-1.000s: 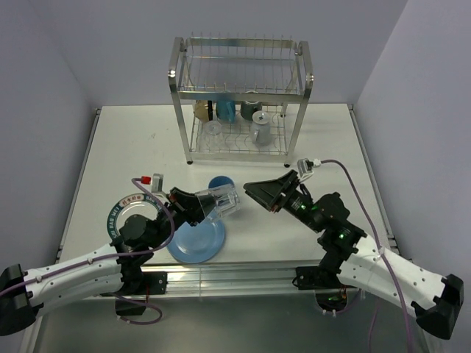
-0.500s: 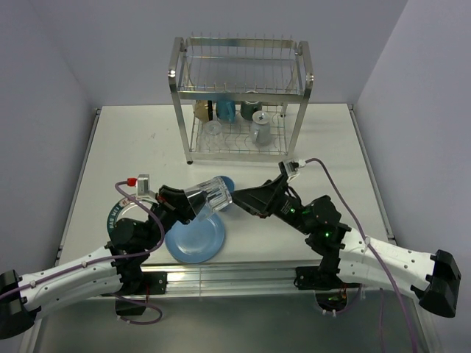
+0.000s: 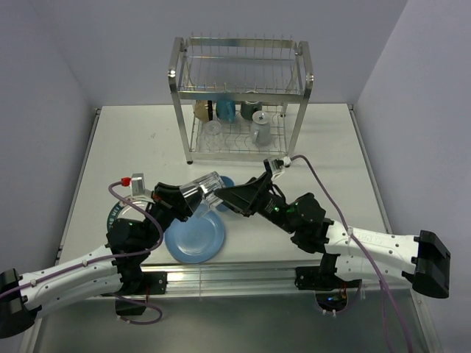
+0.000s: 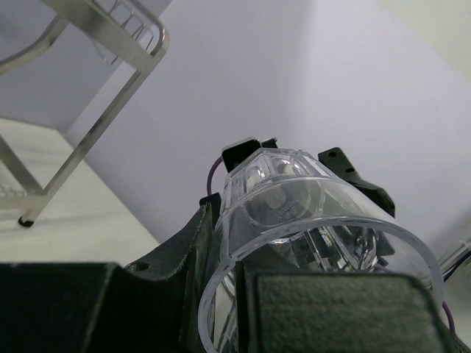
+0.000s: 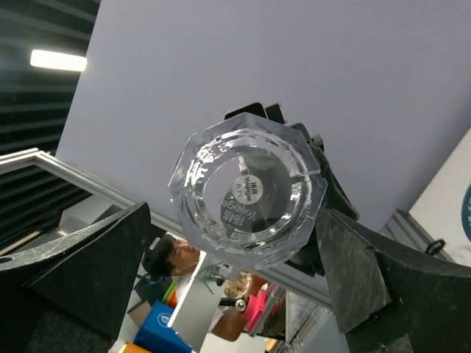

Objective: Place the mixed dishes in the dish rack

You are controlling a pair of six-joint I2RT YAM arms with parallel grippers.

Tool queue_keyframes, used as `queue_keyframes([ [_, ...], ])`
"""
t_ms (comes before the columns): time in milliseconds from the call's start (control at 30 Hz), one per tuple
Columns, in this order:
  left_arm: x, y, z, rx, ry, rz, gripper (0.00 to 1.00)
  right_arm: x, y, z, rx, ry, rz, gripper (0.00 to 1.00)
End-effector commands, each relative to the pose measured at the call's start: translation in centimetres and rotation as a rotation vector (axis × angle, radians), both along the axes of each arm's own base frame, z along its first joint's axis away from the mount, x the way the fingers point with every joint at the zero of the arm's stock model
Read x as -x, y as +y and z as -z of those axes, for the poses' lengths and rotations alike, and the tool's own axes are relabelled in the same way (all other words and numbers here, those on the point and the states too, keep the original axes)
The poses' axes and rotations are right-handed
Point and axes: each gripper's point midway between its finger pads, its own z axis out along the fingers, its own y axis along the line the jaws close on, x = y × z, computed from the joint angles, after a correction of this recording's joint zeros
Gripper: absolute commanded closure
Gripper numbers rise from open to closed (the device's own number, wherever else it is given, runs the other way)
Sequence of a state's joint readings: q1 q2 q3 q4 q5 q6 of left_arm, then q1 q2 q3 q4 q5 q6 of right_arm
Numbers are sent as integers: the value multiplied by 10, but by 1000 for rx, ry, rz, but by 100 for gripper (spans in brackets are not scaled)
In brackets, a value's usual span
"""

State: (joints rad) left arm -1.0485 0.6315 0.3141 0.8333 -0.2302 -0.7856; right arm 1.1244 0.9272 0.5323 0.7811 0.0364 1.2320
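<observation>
Your left gripper (image 3: 189, 200) is pinching the clear glass (image 3: 207, 188), which is tilted and held in the air near the blue plate's (image 3: 193, 243) far rim, well apart from the dish rack (image 3: 239, 94). Your right gripper (image 3: 223, 198) is spread wide, with its fingers (image 5: 352, 266) flanking the glass base. I can't tell whether they touch it.

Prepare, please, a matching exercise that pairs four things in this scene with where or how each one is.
1. nearer clear glass
2. blue plate
3. blue tumbler
4. right pincer

A. flat on the table
B. open, facing that glass's base
C. in the dish rack's lower tier
D. held off the table by the left pincer

Pairs: 1-D, 2-A, 3-C, 4-B
</observation>
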Motion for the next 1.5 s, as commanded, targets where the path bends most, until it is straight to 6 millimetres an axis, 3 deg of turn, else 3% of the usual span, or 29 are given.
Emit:
queue_keyframes([
  [0, 8, 15, -30, 99, -81, -10, 100, -2, 1, -50, -119, -60, 29, 0],
  [167, 6, 15, -30, 98, -85, -22, 100, -3, 17, -64, -157, -54, 7, 0],
  [367, 5, 17, -25, 53, -89, -45, 100, -6, 25, -61, -123, -43, 30, 9],
  [467, 6, 16, -22, 36, -82, -37, 100, -8, 24, -58, -105, -51, 48, 29],
  [500, 6, 15, -21, 23, -82, -35, 100, -10, 23, -57, -99, -50, 58, 51],
  [533, 3, 10, -11, -24, -52, -33, 100, -12, 24, -53, -74, -58, 74, 63],
  [567, 1, 9, -12, -33, -36, -36, 96, -13, 22, -53, -65, -63, 87, 80],
  [600, -1, 8, -7, -54, -11, -40, 86, -18, 20, -50, -50, -54, 116, 100],
  [633, -6, 4, 7, -108, 33, -46, 71, -22, 21, -41, -14, -46, 135, 100],
  [667, -11, 8, 9, -108, 69, -71, 34, -24, 17, -41, 2, -66, 165, 100],
  [767, -27, 21, 38, -174, 227, -168, 3, -42, 6, -26, 85, -75, 275, 100],
  [867, -34, 40, 61, -222, 337, -257, 1, -63, -6, -8, 127, -61, 331, 100],
  [967, -37, 61, 71, -221, 411, -328, 1, -77, -12, 6, 156, -54, 356, 100],
  [1033, -45, 90, 90, -211, 535, -469, 1, -92, -21, 16, 181, -49, 399, 100],
  [1067, -45, 100, 88, -127, 617, -495, 1, -97, -22, 23, 198, -46, 406, 100],
  [1100, -44, 117, 110, -193, 670, -577, 1, -110, -28, 28, 213, -40, 439, 100],
  [1133, -44, 122, 112, -188, 687, -596, 1, -117, -30, 33, 228, -36, 451, 100],
  [1333, -45, 114, 107, -219, 654, -571, 5, -175, -32, 66, 269, 6, 504, 100],
  [1433, -46, 103, 104, -229, 636, -541, 6, -198, -31, 66, 275, -4, 544, 100],
  [1467, -46, 98, 107, -259, 633, -527, 7, -211, -32, 81, 305, 16, 562, 100],
])
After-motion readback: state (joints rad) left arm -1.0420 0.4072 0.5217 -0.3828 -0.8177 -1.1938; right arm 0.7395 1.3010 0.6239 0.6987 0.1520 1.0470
